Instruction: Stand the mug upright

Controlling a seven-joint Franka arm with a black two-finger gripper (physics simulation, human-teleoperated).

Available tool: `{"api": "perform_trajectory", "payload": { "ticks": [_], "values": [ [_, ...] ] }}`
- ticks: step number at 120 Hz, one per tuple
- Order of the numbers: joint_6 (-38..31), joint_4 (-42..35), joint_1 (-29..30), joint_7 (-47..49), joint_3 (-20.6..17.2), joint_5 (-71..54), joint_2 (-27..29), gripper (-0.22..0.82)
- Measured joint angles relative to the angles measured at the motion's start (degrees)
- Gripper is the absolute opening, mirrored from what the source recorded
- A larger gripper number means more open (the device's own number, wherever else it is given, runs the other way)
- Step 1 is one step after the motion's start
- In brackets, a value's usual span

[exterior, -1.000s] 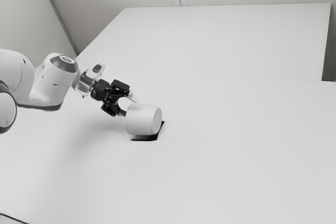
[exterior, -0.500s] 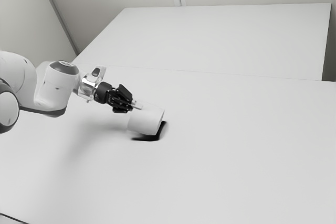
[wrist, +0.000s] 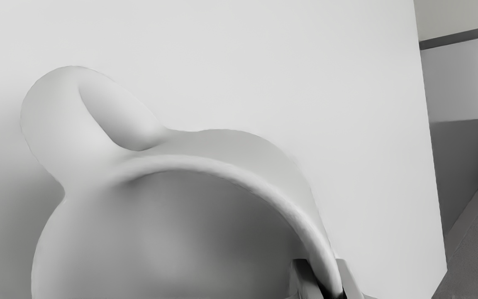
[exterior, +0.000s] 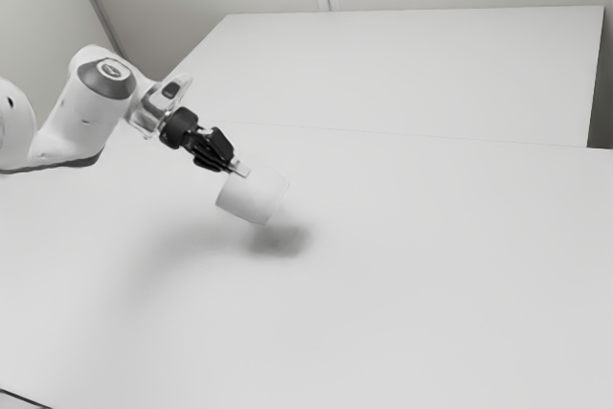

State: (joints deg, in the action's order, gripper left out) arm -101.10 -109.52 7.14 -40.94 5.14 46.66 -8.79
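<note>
- Reaching in from the exterior view's left: the arm [exterior: 81,120]. It climbs to a raised bend, then slopes down toward the exterior view's right.
- Hand [exterior: 239,170] is past that bend, pitched down and forward, off the counter [exterior: 431,256]. It's clamped on the mug [exterior: 253,198] by the wall at the rim [wrist: 280,203]: one finger [wrist: 303,276] inside the mouth, the other on the outer face.
- Mug is at the fingertips, in the air above the counter. Tilted, not upright. Long axis slants, mouth end higher and facing back toward the hand and the exterior view's left, base lower and toward the exterior view's right.
- Handle [wrist: 46,120], per the wrist view: sticks out sideways from the body, well round the rim from the fingers.
- Soft shadow [exterior: 279,240] on the counter, below the mug and a bit toward the exterior view's right, apart from it.
</note>
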Motion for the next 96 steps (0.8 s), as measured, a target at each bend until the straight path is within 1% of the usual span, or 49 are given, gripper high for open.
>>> {"api": "perform_trajectory", "payload": {
  "ticks": [16,37,47,69,88,96],
  "values": [
    [-3.2,0.6,0.1,3.9,-2.4,-14.3,1.6,-0.18],
    [-8.2,0.2,0.0,10.1,-7.5,-32.6,2.4,-0.18],
    [-11.0,-0.7,-0.3,12.9,-8.8,-39.2,2.4,-0.18],
    [-19.3,-5.4,-0.1,18.1,-10.1,-47.5,1.8,-0.18],
    [-23.3,-7.1,-0.3,21.6,-10.3,-50.5,1.2,-0.18],
    [-25.0,-8.7,-0.4,22.9,-10.3,-50.9,1.1,-0.13]
  ]
}}
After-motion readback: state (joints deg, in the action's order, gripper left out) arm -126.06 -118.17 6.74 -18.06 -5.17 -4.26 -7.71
